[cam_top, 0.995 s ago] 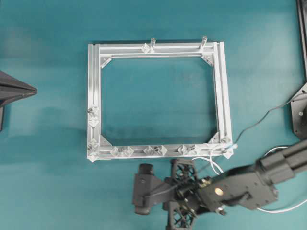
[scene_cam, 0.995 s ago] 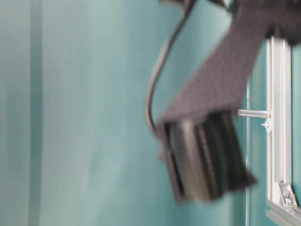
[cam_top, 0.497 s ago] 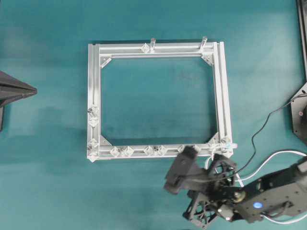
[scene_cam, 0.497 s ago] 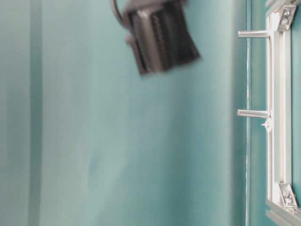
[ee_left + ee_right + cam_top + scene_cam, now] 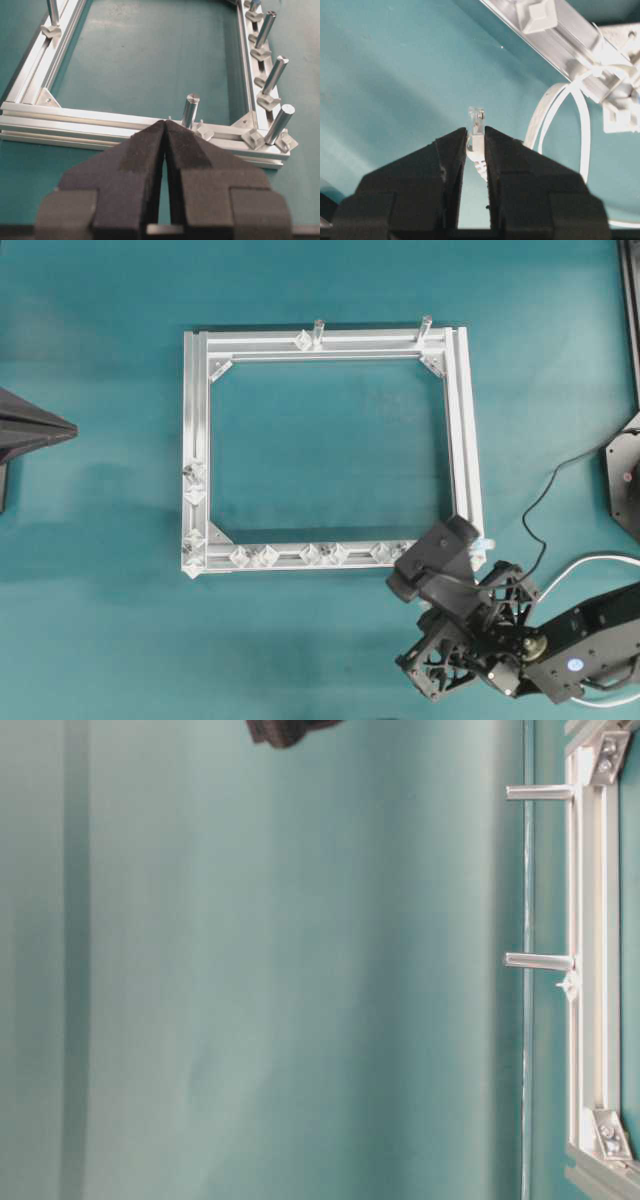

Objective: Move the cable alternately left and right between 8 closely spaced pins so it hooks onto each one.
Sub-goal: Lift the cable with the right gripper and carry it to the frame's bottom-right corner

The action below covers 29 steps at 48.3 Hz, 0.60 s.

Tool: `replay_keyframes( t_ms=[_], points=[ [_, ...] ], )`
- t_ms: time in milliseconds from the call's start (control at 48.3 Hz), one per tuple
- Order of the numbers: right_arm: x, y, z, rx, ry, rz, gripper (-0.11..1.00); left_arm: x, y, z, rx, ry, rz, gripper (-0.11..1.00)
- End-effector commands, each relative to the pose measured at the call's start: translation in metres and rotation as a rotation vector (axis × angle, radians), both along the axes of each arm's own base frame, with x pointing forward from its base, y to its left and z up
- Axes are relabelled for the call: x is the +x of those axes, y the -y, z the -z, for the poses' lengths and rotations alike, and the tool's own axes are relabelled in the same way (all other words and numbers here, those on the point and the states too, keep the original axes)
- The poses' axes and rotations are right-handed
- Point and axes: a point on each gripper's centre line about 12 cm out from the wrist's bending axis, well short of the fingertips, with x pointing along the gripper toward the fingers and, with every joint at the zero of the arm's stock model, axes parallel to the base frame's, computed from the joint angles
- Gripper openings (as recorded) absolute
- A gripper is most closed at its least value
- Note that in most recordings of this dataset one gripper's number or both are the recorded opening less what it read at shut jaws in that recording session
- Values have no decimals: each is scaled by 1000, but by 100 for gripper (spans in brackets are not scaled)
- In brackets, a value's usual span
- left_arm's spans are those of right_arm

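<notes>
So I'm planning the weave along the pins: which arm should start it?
Right: its end effector grips the cable plug beside the pins. The left end effector is shut, empty.

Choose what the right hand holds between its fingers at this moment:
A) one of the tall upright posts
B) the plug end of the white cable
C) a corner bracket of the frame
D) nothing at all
B: in the right wrist view, the right hand is closed on the plug end of the white cable, which loops toward the aluminium frame.
</notes>
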Motion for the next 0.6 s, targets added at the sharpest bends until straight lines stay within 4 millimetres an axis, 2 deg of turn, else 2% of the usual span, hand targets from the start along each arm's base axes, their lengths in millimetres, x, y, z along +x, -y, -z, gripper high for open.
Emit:
replay_keyframes(
  t_ms=[0,332,580],
  points=[
    [0,4,-15,32,32,72,13,2,-1,-3,-5,10,-6,0],
    [-3,30,-19,109,58,359,13,2,-1,-2,-5,10,-8,0],
    [-7,42,-17,151,35,436,13,2,-1,-2,-3,11,-8,0]
  ],
)
